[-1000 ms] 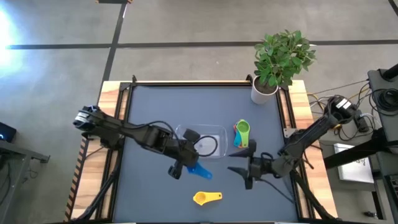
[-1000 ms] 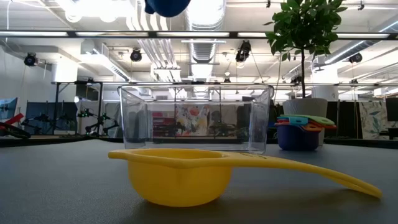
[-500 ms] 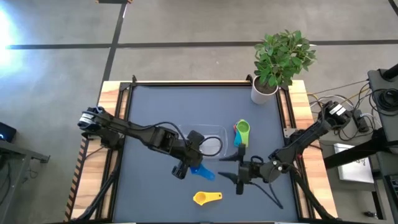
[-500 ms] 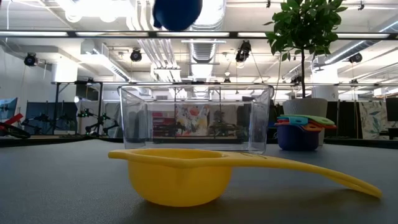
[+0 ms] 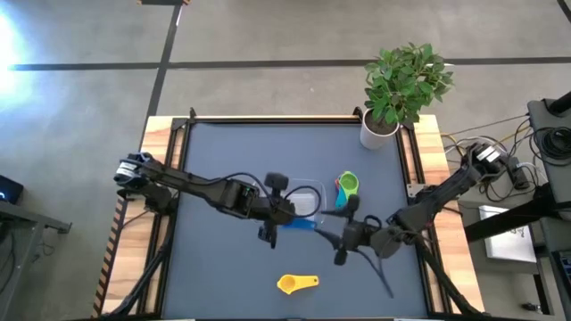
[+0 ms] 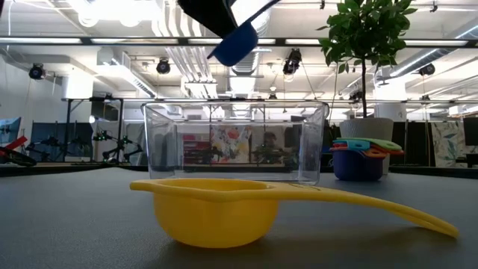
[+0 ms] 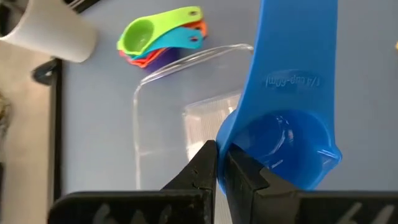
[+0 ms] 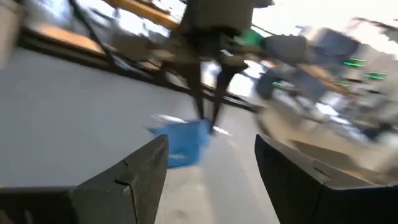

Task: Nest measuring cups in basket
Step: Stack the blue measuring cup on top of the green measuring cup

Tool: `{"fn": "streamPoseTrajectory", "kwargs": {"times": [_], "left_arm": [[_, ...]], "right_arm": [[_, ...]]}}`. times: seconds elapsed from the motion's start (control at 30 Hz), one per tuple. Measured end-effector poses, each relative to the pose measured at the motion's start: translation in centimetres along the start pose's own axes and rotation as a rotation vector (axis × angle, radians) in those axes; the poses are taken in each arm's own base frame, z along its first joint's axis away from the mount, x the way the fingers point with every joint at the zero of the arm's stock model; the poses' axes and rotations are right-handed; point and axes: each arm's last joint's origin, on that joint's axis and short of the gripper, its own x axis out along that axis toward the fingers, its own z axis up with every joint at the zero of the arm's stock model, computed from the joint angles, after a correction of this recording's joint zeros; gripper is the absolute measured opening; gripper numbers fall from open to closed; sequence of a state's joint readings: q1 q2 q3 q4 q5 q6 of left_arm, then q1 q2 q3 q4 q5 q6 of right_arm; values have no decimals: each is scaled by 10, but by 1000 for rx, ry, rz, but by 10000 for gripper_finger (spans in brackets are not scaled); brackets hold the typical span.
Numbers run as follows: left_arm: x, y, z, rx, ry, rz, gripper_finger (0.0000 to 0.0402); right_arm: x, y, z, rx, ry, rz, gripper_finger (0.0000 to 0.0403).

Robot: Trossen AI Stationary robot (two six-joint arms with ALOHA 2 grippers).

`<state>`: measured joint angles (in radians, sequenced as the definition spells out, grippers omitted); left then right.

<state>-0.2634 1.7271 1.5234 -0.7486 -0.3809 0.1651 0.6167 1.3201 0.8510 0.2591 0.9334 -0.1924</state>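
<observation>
My left gripper [image 5: 278, 214] is shut on the blue measuring cup [image 5: 301, 223], which hangs over the near rim of the clear basket [image 5: 309, 186]. The low view shows the cup [image 6: 237, 41] tilted, high above the basket [image 6: 235, 142]. A stack of green, light blue, orange, red and purple cups [image 5: 346, 189] rests on the table right of the basket. The yellow cup [image 5: 296, 283] sits upright near the front edge. My right gripper [image 5: 342, 241] stands open, right of the blue cup and touching nothing. My left gripper pinches the blue cup's bowl wall at its rim [image 7: 231, 140] between its two fingers, on the side away from the spout. The fingers slant down from the table's left. The cup is lifted clear, with its handle [image 7: 298, 43] pointing away from the gripper.
A white plant pot [image 5: 379, 132] with a leafy plant stands at the far right corner. Bare table lies left of the basket and around the yellow cup [image 6: 216, 213]. The wooden table edges run along both sides.
My left gripper has carried the blue cup toward the far edge and a little right, from near the yellow cup's side to the basket's near rim. Its wrist has rolled, and the cup has turned and tipped. My right gripper has risen slightly and turned toward the blue cup.
</observation>
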Motion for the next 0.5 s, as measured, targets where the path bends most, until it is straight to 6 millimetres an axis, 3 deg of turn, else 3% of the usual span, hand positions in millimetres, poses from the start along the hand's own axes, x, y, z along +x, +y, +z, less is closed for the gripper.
{"fn": "streamPoseTrajectory", "kwargs": {"times": [0.5], "left_arm": [[14,15,-5,-16,59,78,0]], "right_arm": [[43,13,26,-264,316,-39,228]]}}
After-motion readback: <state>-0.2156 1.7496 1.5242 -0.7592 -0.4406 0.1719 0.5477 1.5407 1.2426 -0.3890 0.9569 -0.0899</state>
